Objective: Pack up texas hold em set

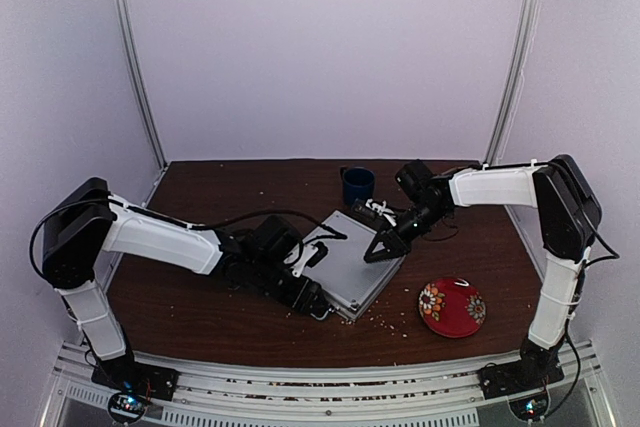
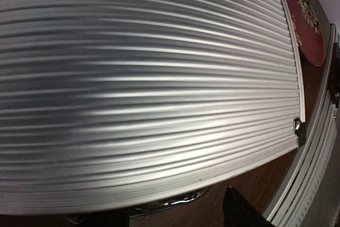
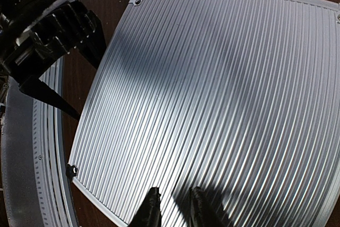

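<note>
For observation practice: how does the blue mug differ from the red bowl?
The mug is dark blue; the bowl is red with flowers. The mug is tall, the bowl shallow. The mug stands beyond the closed case, the bowl right of it. Both rest on the table.

A red floral bowl (image 1: 452, 306) lies on the near right part of the dark brown wooden table (image 1: 190, 312). A dark blue mug (image 1: 357, 185) stands upright at the far side, near the middle, well apart from the bowl. Pale crumbs (image 1: 386, 322) are scattered on the tabletop just left of the bowl. A ribbed metal rail (image 1: 330, 393) runs along the table's near edge. Pale lilac walls (image 1: 320, 47) enclose the far side, with slim metal poles (image 1: 135, 57) rising from the far corners.
</note>
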Robot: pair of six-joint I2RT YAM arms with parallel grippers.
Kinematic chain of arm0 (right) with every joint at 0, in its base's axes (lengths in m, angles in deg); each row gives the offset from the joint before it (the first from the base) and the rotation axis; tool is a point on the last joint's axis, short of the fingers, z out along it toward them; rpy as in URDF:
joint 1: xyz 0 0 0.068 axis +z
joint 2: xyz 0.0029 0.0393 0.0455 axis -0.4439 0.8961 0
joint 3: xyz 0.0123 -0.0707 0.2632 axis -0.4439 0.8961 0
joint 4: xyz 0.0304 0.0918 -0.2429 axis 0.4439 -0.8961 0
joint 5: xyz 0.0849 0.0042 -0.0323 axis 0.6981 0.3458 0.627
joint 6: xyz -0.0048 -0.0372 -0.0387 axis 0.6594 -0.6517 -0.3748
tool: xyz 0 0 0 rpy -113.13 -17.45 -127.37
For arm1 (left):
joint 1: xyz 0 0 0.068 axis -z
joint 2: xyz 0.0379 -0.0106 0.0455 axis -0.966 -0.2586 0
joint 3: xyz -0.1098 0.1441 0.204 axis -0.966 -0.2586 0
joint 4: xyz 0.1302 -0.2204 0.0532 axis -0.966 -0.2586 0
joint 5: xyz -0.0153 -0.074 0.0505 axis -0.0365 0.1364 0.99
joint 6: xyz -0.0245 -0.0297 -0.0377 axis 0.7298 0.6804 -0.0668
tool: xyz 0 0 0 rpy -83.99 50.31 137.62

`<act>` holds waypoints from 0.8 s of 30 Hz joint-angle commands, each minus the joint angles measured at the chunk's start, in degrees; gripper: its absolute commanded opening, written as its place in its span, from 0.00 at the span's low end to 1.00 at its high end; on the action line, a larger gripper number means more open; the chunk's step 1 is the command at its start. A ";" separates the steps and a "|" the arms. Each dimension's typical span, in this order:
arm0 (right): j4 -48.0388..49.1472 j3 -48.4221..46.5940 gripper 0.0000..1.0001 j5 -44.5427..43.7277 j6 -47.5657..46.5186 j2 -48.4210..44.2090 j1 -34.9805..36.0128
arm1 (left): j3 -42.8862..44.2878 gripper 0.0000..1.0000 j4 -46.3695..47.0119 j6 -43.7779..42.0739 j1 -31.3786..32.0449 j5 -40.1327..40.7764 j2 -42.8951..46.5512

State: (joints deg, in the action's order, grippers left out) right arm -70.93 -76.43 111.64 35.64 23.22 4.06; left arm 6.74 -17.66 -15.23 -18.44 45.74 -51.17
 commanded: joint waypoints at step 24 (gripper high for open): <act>-2.07 0.51 0.20 -1.76 -1.29 2.04 0.23 | 1.42 0.61 2.57 0.44 0.39 0.88 -0.21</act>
State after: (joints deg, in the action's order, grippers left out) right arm -70.97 -76.43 111.79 34.77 23.24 4.06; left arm 6.76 -17.66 -14.88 -18.37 46.35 -50.36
